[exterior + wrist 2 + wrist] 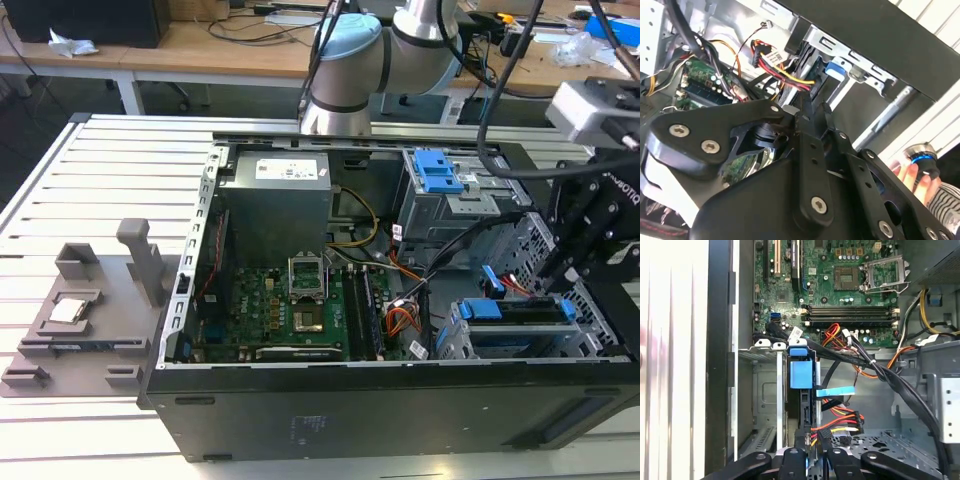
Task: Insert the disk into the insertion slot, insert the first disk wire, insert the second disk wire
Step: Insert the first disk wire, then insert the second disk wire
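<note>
Where the two black fingers [807, 145] draw together at their tips, there is still an empty gap, just above the dark plug end of a red, yellow and black wire [840, 420]. The gripper [553, 275] hangs at the exterior view's right end of the open computer case [350, 420], pointing down at one end of the disk [520, 312]. The disk sits in the slot [470, 345], a low grey metal cage just inside the case wall, with its blue frame showing at both ends.

In the first wrist view the disk [801, 374] shows edge-on, just beyond the gripper [812, 445]. The plug is right at the disk's near end (whether it is pushed home cannot be told). In the second wrist view the wire [785, 70] runs up from the gripper [804, 102] toward the circuit board [700, 90].

Beside the slot stands a taller grey bay with a blue latch [438, 170]. The case lies on a slatted table [60, 200], with a grey tray [80, 320] at the exterior view's left. A person's hand [910, 175] shows outside the case.
</note>
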Available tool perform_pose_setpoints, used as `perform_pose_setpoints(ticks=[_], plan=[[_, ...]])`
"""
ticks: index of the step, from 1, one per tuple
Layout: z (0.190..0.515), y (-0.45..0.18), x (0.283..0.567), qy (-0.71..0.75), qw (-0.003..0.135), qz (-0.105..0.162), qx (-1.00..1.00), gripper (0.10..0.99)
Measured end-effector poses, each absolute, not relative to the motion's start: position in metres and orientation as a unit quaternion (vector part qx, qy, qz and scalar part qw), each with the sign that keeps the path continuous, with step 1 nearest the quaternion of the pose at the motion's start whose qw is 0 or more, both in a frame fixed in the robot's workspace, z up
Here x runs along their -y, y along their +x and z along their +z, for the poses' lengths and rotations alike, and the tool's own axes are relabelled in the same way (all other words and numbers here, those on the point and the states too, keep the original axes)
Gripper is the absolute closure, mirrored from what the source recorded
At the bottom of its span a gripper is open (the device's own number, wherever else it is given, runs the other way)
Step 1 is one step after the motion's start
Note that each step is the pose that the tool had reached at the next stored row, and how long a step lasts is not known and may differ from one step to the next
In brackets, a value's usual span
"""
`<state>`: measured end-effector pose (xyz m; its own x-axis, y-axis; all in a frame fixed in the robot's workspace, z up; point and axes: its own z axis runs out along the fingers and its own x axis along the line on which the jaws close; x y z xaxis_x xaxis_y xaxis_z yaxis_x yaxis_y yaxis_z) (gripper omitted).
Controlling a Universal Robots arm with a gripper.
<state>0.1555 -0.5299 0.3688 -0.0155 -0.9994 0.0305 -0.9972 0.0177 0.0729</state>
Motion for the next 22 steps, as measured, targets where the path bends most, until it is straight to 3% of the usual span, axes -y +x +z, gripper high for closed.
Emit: perform_pose_setpoints(ticks=[2, 3, 22], plan=[[0.375, 0.155, 0.529, 0.701, 0.037, -0.015, 0.712, 0.855], [0.378, 0.156, 0.528, 0.701, 0.037, -0.015, 0.712, 0.98], [0.382, 0.147, 0.528, 0.701, 0.037, -0.015, 0.712, 0.98]])
